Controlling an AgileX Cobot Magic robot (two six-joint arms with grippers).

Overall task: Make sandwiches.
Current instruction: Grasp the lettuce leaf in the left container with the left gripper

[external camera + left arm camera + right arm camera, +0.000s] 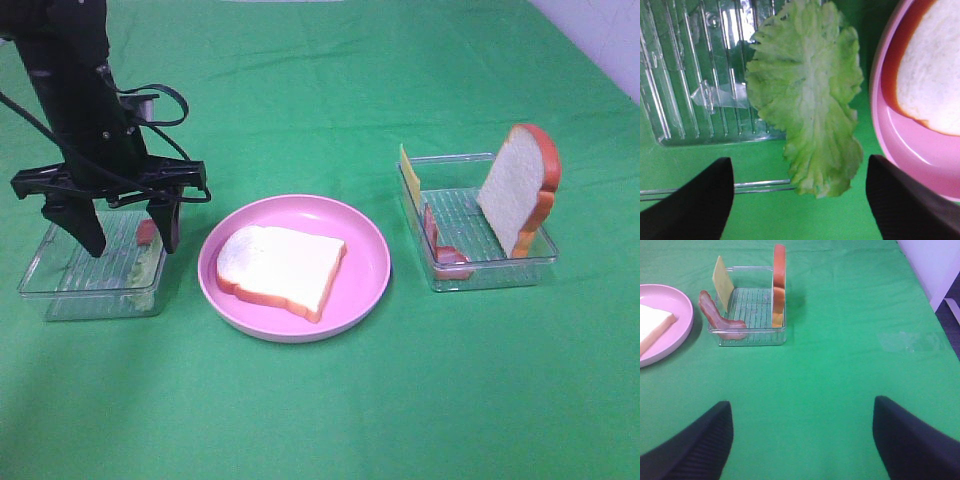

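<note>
One white bread slice (280,265) with an orange-brown crust lies flat on the round pink plate (365,285). My left gripper (128,228) hangs open over the left clear tray (60,285). In the left wrist view its fingers (695,200) straddle a pale green lettuce leaf (807,95) that lies along the tray's side nearest the plate (900,145). The right tray (490,270) holds a second bread slice (520,190) standing on edge, a yellow cheese square (408,170) and a red bacon strip (440,245). My right gripper (802,440) is open over bare cloth, well short of that tray (752,315).
A green cloth (320,420) covers the whole table. A small red piece (147,232) sits in the left tray beside the lettuce. A pale wall or edge (940,265) borders the table beyond the right tray.
</note>
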